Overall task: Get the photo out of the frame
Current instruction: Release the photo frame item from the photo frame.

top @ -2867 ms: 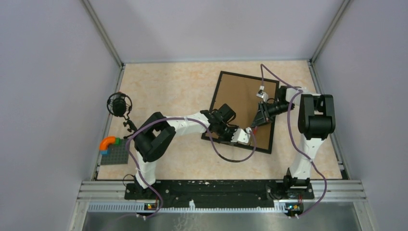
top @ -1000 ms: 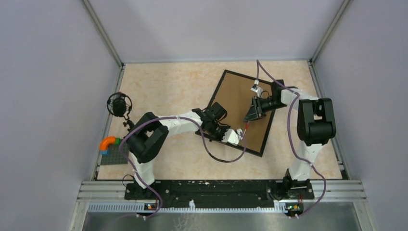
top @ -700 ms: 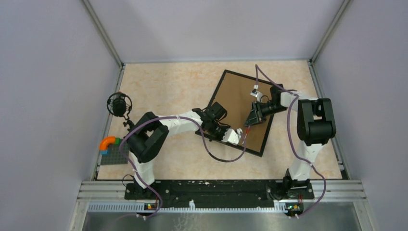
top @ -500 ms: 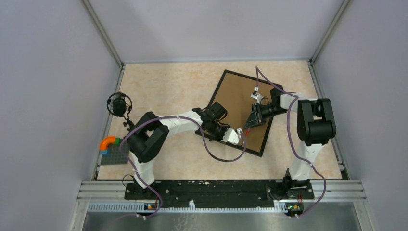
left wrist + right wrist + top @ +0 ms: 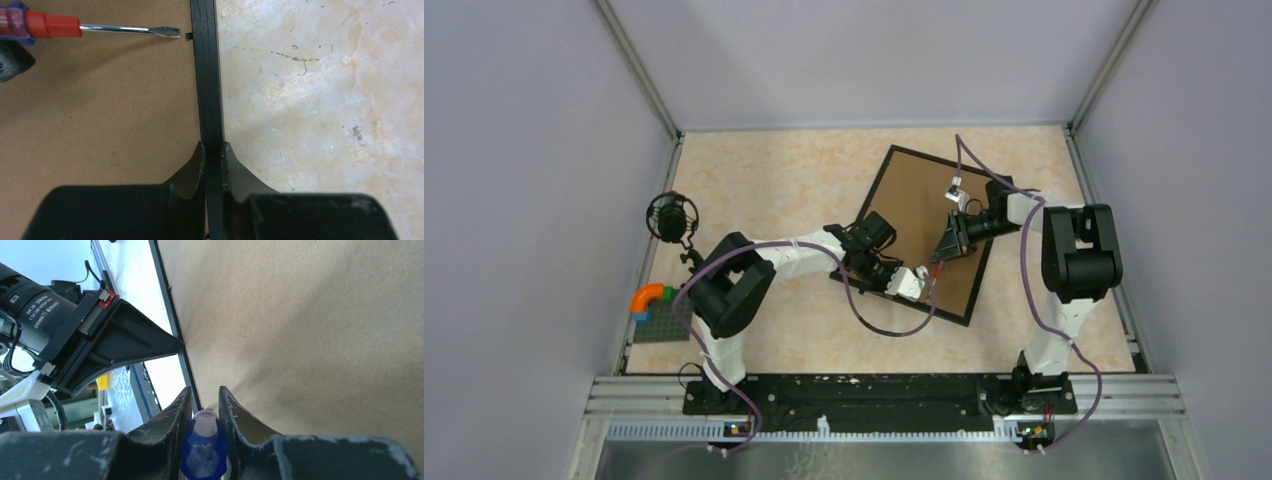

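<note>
Our left claw [image 5: 212, 150] is clamped on the frame [image 5: 206, 75], with one dark finger pressed to each side of its thin, matte black rail. Our right claw [image 5: 204, 399] is closed around the faceted red-and-blue handle of a screwdriver [image 5: 102, 30]. The slim steel blade reaches low over the frame's back, and its flat tip sits just beside a small black tab [image 5: 188, 35] at the rail's inner edge. We cannot tell whether the tip touches the back. That back is a flat brown board [image 5: 95, 120], plain and fibrous. The frame lies back-up on the desk [image 5: 320, 100], a pale, marbled, speckled surface, and sits askew to the desk's edges. Open desk spreads beyond the frame's left and near sides. We cannot see the photo in any view.
</note>
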{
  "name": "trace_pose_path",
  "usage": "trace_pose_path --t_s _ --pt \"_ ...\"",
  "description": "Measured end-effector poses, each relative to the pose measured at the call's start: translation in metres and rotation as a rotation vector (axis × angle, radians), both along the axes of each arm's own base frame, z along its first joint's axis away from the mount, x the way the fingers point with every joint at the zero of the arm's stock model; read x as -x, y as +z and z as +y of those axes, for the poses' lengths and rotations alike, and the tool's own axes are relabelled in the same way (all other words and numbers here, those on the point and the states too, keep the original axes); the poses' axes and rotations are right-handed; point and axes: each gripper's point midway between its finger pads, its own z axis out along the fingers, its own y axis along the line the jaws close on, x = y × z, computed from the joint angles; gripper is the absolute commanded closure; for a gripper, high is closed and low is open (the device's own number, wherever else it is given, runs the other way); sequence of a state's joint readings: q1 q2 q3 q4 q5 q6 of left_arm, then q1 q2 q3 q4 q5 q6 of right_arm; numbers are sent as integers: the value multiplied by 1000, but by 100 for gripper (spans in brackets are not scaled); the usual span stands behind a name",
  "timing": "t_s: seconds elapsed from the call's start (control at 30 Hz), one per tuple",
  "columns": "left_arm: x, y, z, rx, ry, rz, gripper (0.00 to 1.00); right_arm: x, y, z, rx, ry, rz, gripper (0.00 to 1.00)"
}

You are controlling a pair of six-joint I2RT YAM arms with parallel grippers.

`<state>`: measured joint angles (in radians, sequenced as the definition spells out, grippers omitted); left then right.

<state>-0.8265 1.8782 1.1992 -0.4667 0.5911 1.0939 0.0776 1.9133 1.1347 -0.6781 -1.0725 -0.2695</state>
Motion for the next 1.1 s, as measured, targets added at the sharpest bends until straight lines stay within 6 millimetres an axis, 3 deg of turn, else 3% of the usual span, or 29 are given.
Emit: trace_pose_path --t_s 0.4,0.73,1.1 --pt "0 0 0 -1 3 3 93 -6 0 0 4 3 -20 100" --pt "0 0 1 -3 10 8 93 3 -5 2 -16 -9 9 100" --pt "1 0 1 -5 27 25 94 6 2 5 1 7 -43 100"
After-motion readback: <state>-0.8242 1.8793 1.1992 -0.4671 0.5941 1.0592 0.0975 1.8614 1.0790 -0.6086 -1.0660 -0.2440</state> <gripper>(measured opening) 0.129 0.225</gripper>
